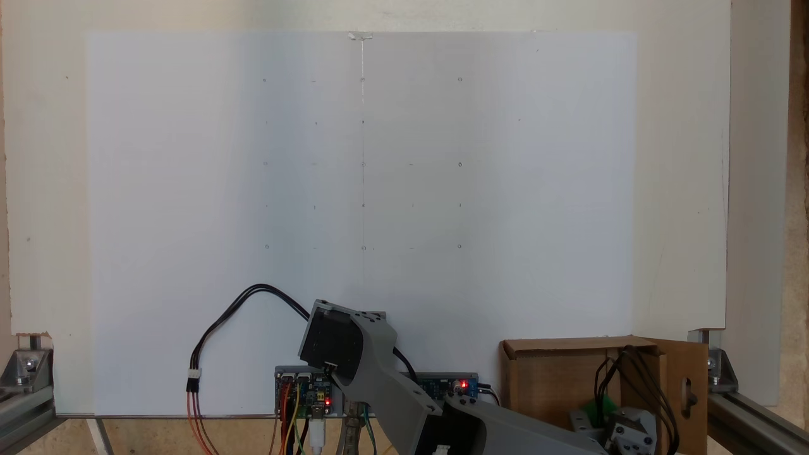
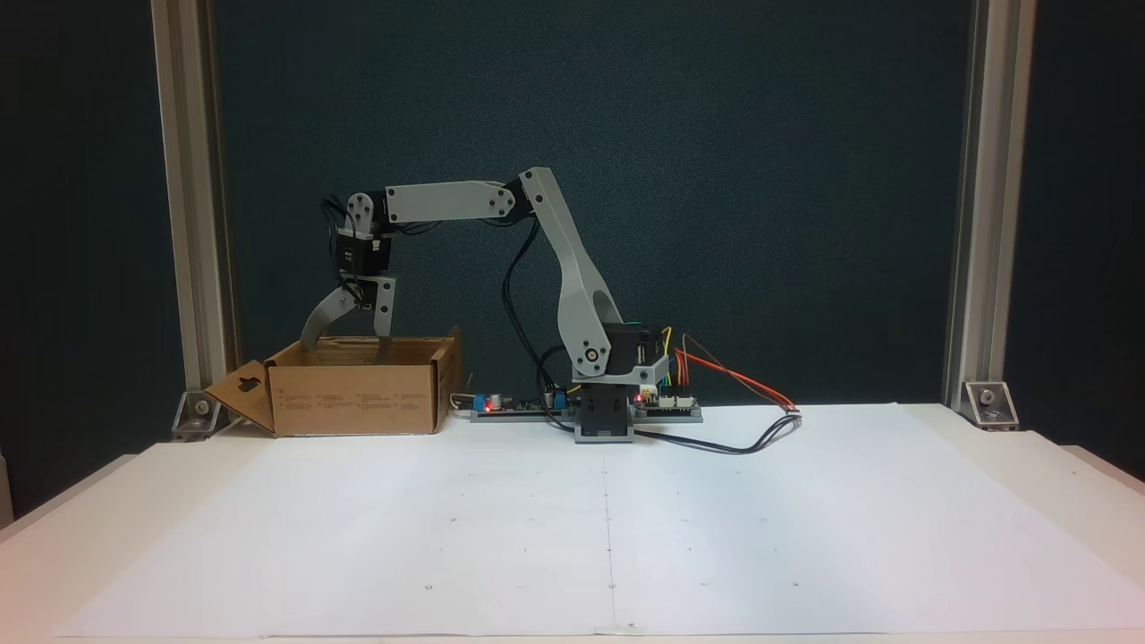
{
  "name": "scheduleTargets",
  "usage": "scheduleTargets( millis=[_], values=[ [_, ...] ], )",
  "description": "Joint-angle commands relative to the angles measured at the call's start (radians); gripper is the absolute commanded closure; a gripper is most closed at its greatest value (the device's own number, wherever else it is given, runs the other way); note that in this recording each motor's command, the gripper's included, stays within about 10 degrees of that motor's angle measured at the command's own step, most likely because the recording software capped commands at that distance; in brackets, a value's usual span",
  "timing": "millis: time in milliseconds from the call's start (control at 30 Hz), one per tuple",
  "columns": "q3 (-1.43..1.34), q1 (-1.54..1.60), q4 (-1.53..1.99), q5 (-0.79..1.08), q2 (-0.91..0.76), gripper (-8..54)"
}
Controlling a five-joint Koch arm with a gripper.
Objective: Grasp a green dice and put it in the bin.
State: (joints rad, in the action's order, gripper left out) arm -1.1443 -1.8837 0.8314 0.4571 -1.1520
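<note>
One fixed view looks straight down from high above the white sheet, arm base at its bottom edge. The other stands low, beyond the table's far edge, facing the arm level. Both share sheet, arm and cardboard box.

You have a white paper sheet marked with faint dots covering most of the desk. Circuit boards with red lights sit at its back edge, between aluminium frame posts at the corners.
</note>
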Motion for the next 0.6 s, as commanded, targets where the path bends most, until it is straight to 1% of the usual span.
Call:
scheduleTargets(
  millis=[0, 133, 367, 567],
  values=[
    [0.061, 0.006, -0.037, 0.032, -0.058, 1.7],
    [0.066, 0.074, -0.081, -0.109, -0.201, 2.3],
    [0.066, 0.379, -0.049, -0.299, -0.440, 2.5],
    [0.061, 0.807, -0.049, -0.322, -0.520, 1.9]
  ],
)
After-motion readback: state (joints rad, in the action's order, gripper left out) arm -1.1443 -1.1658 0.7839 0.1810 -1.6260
